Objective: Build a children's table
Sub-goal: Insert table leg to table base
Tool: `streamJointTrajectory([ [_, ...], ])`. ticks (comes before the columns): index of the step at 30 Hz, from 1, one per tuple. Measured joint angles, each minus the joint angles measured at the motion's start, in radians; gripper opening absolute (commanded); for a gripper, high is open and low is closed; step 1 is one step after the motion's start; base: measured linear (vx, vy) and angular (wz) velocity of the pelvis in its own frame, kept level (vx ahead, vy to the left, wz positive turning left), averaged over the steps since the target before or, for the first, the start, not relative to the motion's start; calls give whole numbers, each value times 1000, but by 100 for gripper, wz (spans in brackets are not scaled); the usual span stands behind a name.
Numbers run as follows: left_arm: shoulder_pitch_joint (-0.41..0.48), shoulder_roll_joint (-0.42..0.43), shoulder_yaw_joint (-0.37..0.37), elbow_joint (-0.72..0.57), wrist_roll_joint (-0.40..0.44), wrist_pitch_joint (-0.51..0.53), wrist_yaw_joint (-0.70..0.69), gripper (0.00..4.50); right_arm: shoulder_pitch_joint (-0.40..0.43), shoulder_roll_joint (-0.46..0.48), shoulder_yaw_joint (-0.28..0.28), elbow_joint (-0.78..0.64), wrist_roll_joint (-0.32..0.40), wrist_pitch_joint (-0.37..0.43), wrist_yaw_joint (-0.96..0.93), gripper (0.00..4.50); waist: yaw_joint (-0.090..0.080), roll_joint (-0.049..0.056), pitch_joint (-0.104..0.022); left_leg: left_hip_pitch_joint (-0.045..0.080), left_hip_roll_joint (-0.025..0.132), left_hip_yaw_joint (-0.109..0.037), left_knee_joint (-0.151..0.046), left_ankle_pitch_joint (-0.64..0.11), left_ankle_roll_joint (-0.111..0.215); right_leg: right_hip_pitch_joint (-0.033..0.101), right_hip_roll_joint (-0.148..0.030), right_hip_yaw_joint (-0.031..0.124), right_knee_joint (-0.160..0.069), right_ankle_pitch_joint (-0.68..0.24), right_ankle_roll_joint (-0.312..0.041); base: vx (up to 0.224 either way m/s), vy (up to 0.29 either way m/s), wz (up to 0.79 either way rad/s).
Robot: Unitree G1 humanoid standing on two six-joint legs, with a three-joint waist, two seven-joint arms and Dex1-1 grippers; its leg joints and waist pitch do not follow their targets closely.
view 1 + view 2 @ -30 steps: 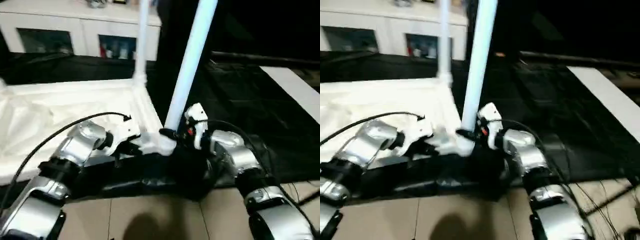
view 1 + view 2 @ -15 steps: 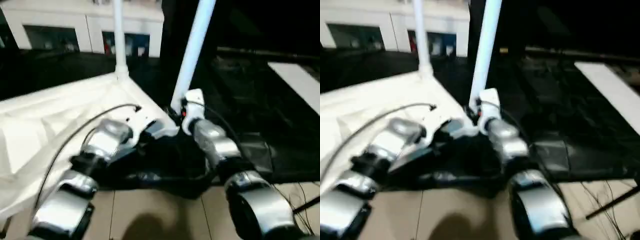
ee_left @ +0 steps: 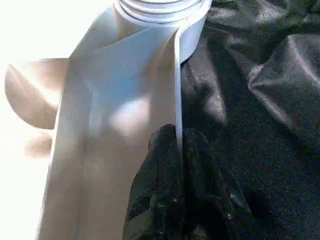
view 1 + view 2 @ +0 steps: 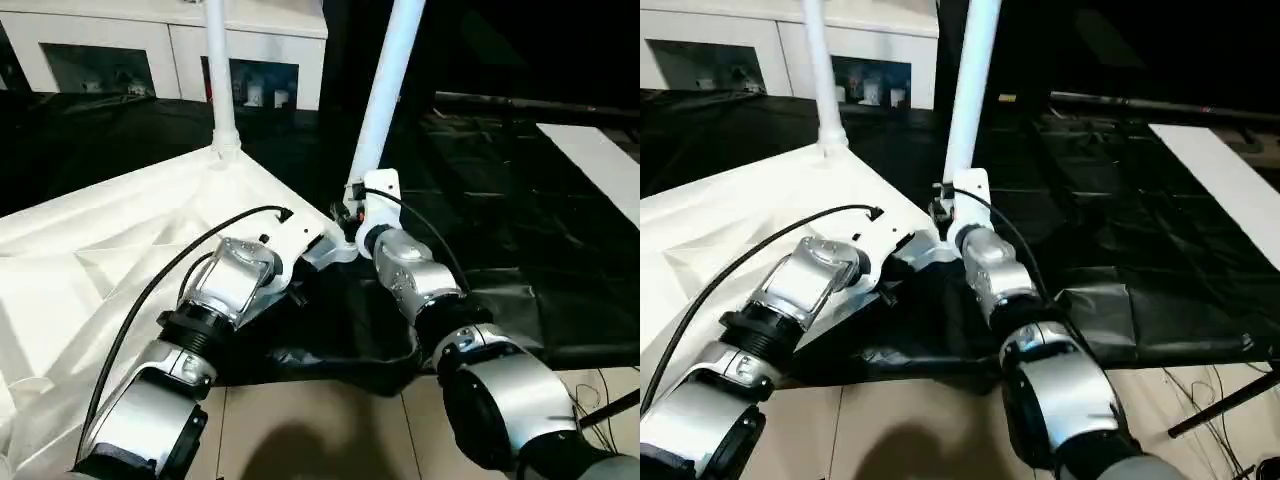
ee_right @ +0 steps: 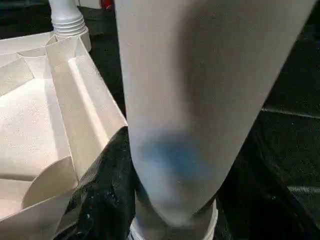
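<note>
At corner: left end effector (image 3: 179, 165) pinches tabletop (image 3: 125, 125) rim; right end effector (image 4: 352, 212) clasps leg (image 4: 385, 85).

A black sheet (image 4: 480, 260) covers the worktop; a flat white board (image 4: 600, 165) lies on it, a white cabinet (image 4: 150, 45) behind.

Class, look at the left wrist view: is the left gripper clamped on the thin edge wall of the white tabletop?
Yes: the left gripper has its black fingers pinched on either side of the thin upright rim of the tabletop.
</note>
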Motion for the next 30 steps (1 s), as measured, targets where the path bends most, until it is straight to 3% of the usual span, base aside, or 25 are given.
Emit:
streamJointTrajectory([
  [2,0,1,0,0,-1,-4,0,0,0,2,-9,7,2,-12,18,185,1,0,1,0,0,0,0,0,0,0,0,0,0,0,0,0,0,0],
  [3,0,2,0,1,-2,-10,-2,0,0,1,-20,13,7,-23,33,241,1,0,2,0,1,1,0,0,0,0,0,0,0,0,0,0,0,0],
  [8,0,28,0,8,-15,-78,-30,0,12,-7,-44,34,28,-38,98,272,0,3,10,-3,5,8,-1,6,5,-8,0,0,0,2,0,0,0,0],
  [17,0,115,-17,12,-20,-201,-137,0,27,-67,-6,-26,22,-16,302,333,-1,8,24,-9,11,15,-1,15,13,-13,2,-1,0,2,0,0,0,0],
  [20,0,145,-30,18,-24,-259,-205,0,80,-114,25,-127,22,8,439,358,2,9,25,-15,11,15,-1,16,17,-16,2,0,0,2,-1,0,0,0],
  [25,35,223,-51,6,-70,-390,-388,0,244,-285,145,-392,47,49,796,375,14,10,25,-21,12,15,1,16,22,-17,2,2,1,0,-3,0,0,0],
  [30,56,259,-68,8,-88,-467,-521,0,298,-354,195,-504,61,68,971,375,28,11,26,-22,15,17,9,17,24,-15,1,1,4,0,-3,0,0,0],
])
